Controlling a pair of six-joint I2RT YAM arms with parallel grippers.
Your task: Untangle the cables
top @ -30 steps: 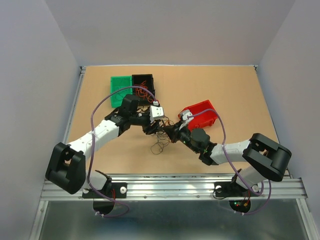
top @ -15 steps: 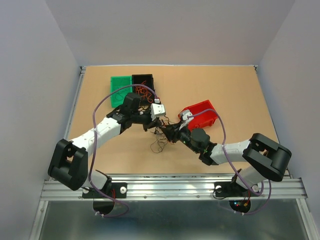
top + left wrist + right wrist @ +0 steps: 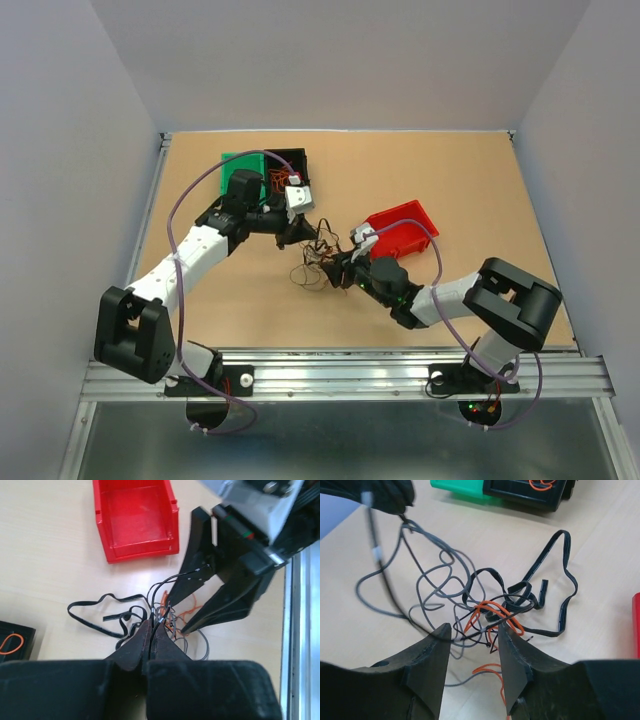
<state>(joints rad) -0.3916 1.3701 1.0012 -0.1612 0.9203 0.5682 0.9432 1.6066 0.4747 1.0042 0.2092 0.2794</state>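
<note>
Your cable tangle [image 3: 312, 266] of grey, black and orange strands lies just left of the red bin [image 3: 405, 228]. Your left gripper [image 3: 152, 626], beyond the tangle from the bin, has its jaws pinched together on a thin black cable [image 3: 172, 577] rising from the heap. Your right gripper [image 3: 474, 632], near the bin's front-left corner, stands with jaws apart, straddling the orange strands.

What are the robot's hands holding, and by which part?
The left hand pinches a thin black wire partway along it; the right hand is open, holding nothing.
</note>
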